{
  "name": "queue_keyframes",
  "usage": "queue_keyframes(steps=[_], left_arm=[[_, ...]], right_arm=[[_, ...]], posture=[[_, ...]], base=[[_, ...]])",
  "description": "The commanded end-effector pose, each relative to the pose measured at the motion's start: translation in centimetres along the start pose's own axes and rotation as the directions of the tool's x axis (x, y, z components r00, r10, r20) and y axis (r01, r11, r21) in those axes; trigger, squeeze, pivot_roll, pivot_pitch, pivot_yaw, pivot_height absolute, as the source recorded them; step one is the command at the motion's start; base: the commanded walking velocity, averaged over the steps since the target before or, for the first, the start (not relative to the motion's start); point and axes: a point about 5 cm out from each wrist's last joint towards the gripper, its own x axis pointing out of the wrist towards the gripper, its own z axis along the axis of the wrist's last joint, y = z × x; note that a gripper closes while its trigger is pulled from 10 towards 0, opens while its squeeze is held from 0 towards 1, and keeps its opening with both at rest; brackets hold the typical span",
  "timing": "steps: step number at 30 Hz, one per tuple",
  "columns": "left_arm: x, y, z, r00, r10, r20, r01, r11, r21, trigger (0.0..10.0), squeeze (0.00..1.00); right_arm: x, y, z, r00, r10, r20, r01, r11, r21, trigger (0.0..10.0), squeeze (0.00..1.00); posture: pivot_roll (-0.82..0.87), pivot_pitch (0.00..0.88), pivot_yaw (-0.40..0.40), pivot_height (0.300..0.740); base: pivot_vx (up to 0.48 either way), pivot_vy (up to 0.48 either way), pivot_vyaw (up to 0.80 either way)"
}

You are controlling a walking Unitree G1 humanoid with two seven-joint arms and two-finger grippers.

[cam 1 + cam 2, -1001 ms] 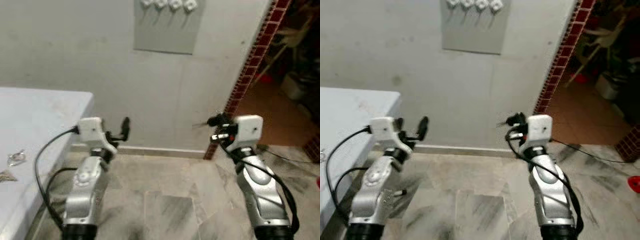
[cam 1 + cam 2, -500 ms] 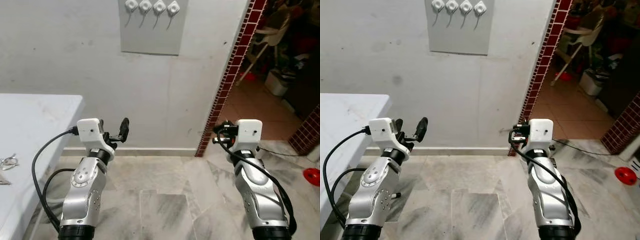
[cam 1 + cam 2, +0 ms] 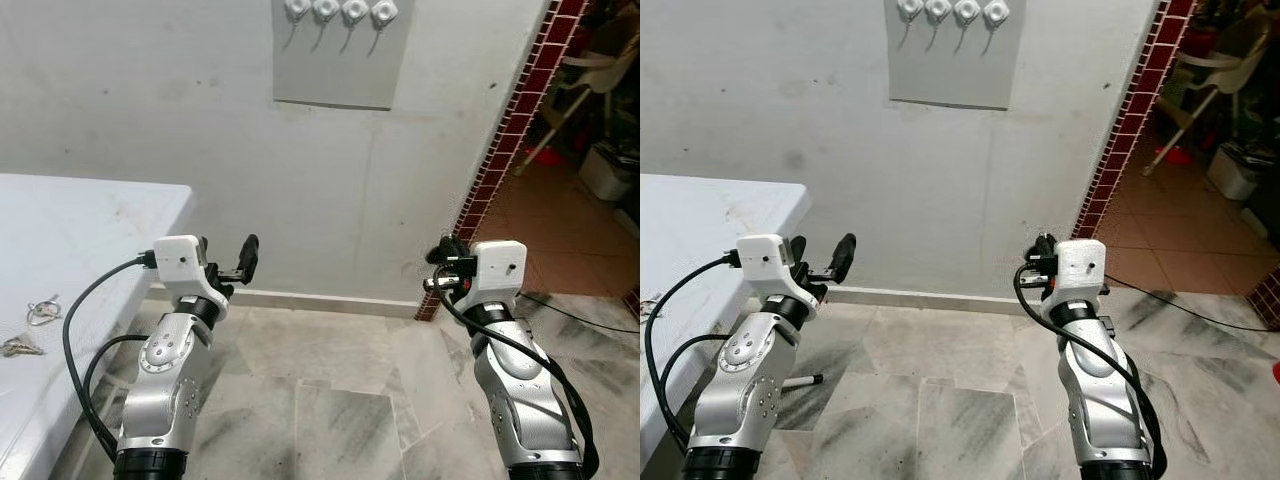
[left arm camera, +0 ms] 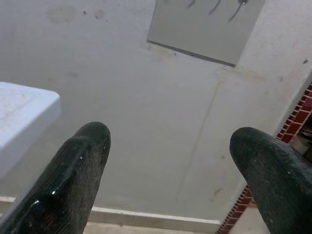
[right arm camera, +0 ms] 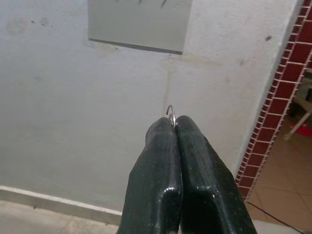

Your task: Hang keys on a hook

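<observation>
Right gripper point(image 5: 174, 127) has its two black fingers pressed tight together, and I can see a thin key ring point(image 5: 170, 113) pinched at their tips, only a small arc of wire poking out. It is held at about waist height, facing the grey wall point(image 3: 150, 110), near the red brick edge point(image 3: 500, 160) of the doorway. Left gripper point(image 4: 170, 161) is spread wide, nothing between its pads, also pointed at the wall. High on that wall I see a grey panel point(image 3: 340, 70) carrying a row of four white hooks point(image 3: 340, 12), well above both grippers. Off to my left, a second set of keys point(image 3: 30, 325) lies on the white table point(image 3: 90, 230).
</observation>
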Motion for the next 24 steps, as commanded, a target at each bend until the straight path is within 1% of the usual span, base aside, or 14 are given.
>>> queue_keyframes(steps=[1,14,21,24], left_arm=[[0.30,-0.30,0.29,1.000,-0.020,0.002,0.020,1.000,0.014,10.0,0.00],[0.34,0.07,0.57,1.000,-0.020,0.007,0.019,0.999,0.027,10.0,0.00],[0.48,0.01,0.65,1.000,-0.026,0.009,0.025,0.999,0.036,10.0,0.00],[0.53,-0.06,0.71,0.999,-0.033,0.009,0.033,0.998,0.054,10.0,0.00]], right_arm=[[0.01,0.09,0.52,1.000,0.006,0.024,-0.007,1.000,0.016,10.0,0.00],[0.09,0.89,0.67,0.999,0.027,0.037,-0.028,0.999,0.031,10.0,0.00],[0.24,0.91,0.78,0.999,0.025,0.042,-0.026,0.999,0.031,10.0,0.00],[0.29,0.95,0.84,0.999,0.023,0.045,-0.025,0.999,0.032,10.0,0.00]], posture=[[0.03,0.000,-0.043,0.740],[0.03,0.006,-0.042,0.740],[0.03,0.009,-0.039,0.740],[0.03,0.008,-0.039,0.740]], base=[[0.292,0.000,0.00],[0.323,0.000,0.00],[0.351,0.000,0.00],[0.384,0.000,0.00]])
